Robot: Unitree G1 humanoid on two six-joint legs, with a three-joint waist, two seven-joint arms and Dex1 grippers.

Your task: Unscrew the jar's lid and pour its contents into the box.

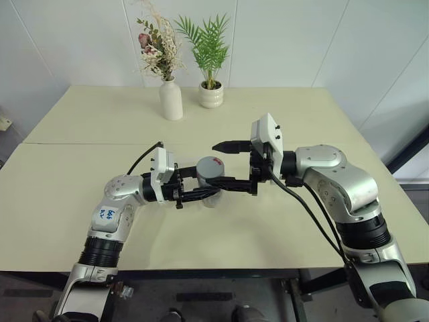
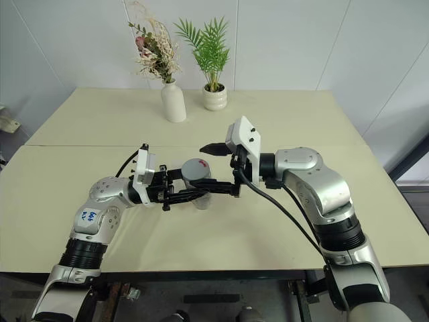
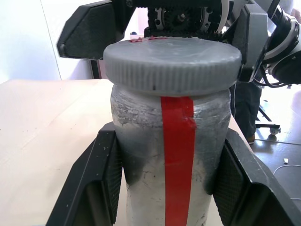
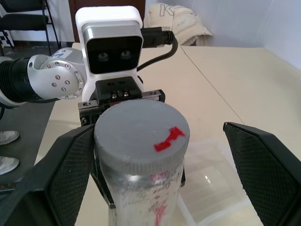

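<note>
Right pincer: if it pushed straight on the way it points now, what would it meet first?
Most likely the lid of the jar, which sits between the right pincer's open fingers. The left pincer, clamped on the jar's body, lies just beyond; depth is uncertain.

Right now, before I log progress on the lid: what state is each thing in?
jar: upright, clamped by the left gripper, lifted above the table.
lid: still on the jar.
box: on the table below the jar, looks empty.
left gripper: shut on the jar.
right gripper: open, fingers either side of the lid.
</note>
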